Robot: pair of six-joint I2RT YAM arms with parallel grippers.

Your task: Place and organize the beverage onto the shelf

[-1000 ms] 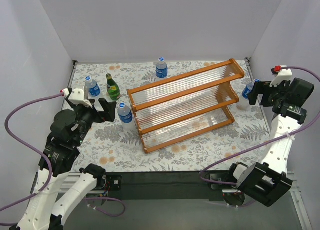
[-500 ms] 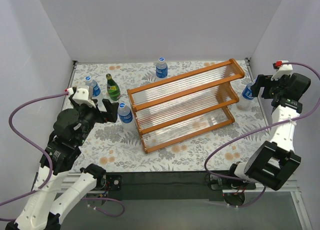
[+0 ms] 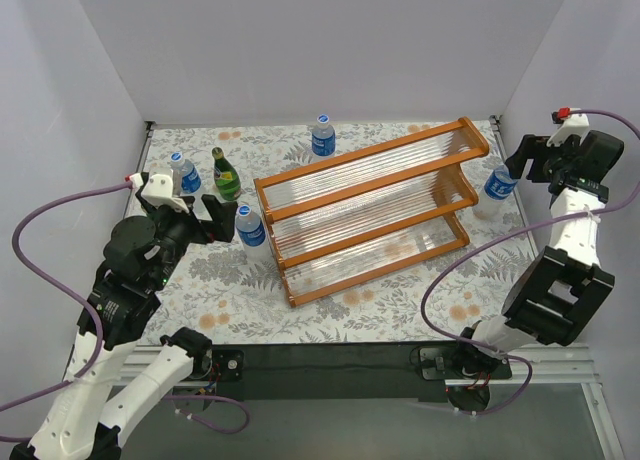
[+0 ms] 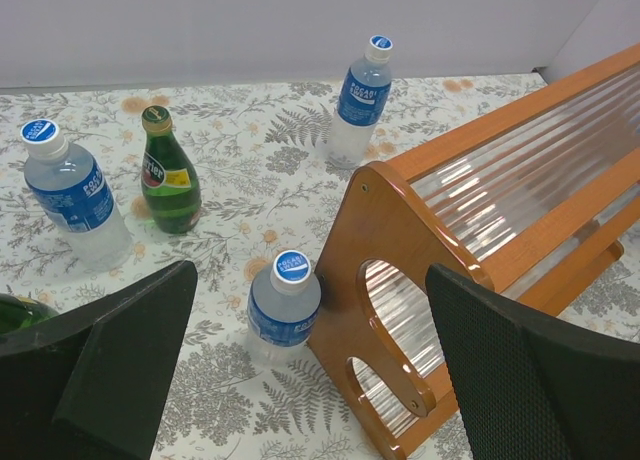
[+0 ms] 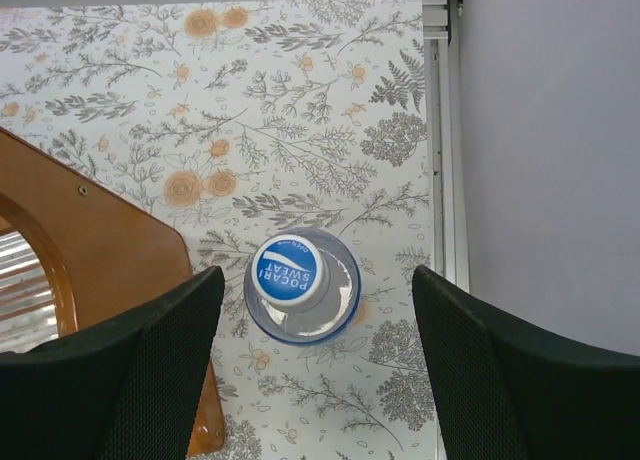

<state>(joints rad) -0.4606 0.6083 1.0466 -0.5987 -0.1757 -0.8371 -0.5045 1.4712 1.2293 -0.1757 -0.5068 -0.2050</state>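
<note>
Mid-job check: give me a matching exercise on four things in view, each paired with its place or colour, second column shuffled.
Column one:
1. green bottle
2. bottle below the right pincer
3. bottle ahead of the left pincer
4. shelf

Column two:
A. orange-brown frame
B. beside the shelf's left side panel
C. yellow label
D. between the shelf's right end and the side wall

Pairs: 1-C, 2-D, 3-B, 4-A.
</note>
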